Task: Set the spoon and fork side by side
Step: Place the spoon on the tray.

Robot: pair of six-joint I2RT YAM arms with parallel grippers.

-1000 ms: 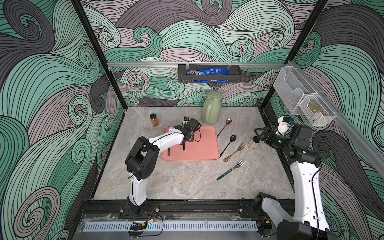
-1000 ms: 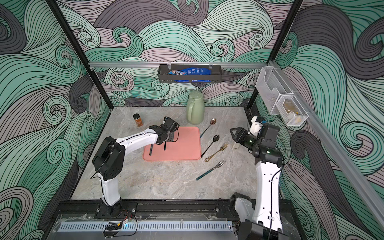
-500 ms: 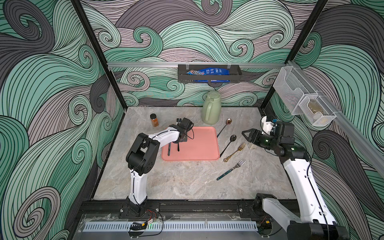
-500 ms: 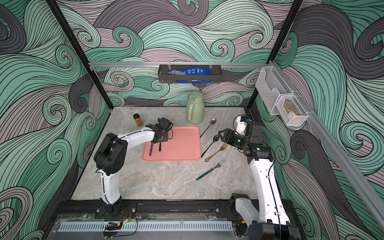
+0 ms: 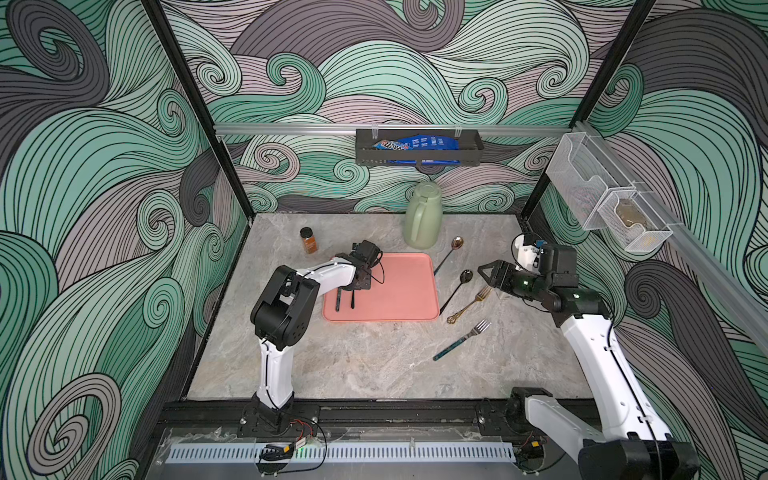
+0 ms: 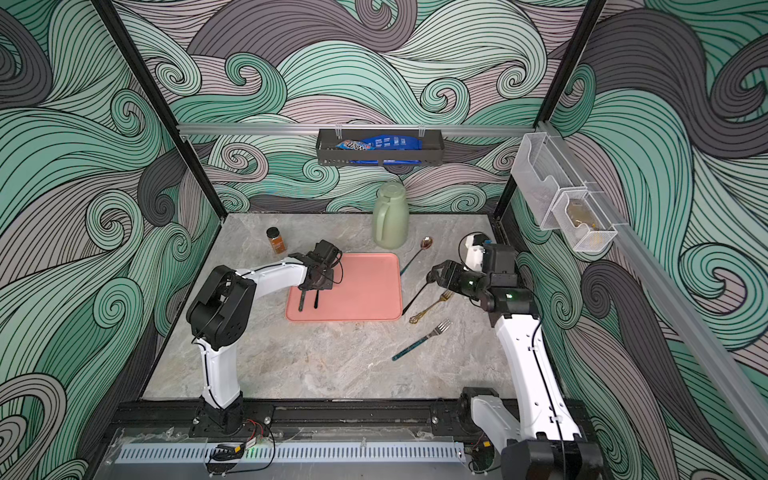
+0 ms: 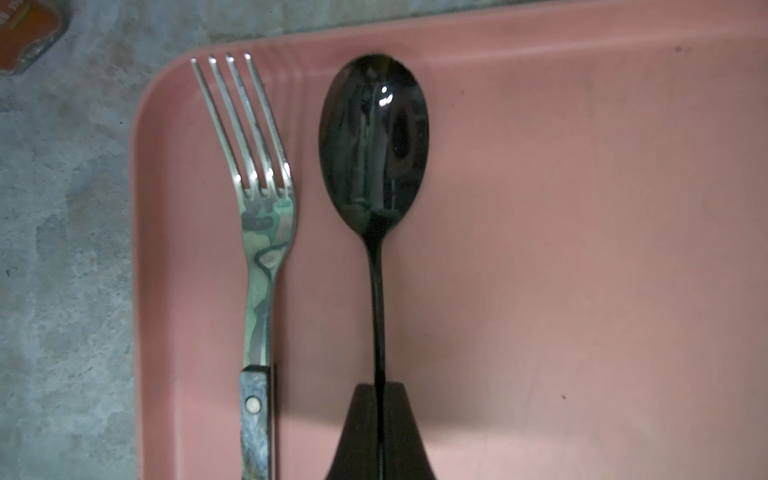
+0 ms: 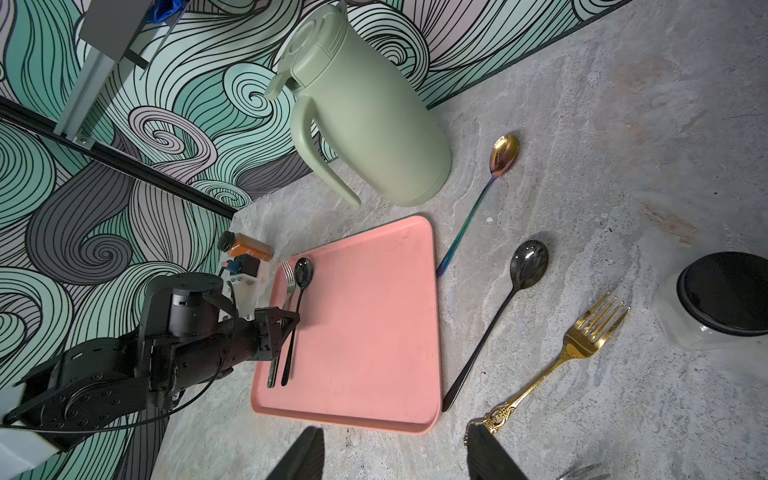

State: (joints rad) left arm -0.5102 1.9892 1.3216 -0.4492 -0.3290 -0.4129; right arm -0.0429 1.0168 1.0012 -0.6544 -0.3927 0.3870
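Observation:
On the left part of the pink tray a dark-handled fork lies parallel to a black spoon, bowls pointing the same way, a narrow gap between them. My left gripper is shut on the spoon's thin handle; whether the spoon rests on the tray or hangs just above it I cannot tell. In a top view the left gripper is over the tray's left edge. My right gripper is open and holds nothing, hovering right of the tray near a gold fork.
Right of the tray lie a second black spoon, the gold fork, a teal-handled fork and an iridescent spoon. A green jug and spice bottle stand at the back. A black-lidded jar stands far right.
My left gripper has shifted left across the tray with the spoon, down beside the fork. My right arm has swung left, toward the loose cutlery.

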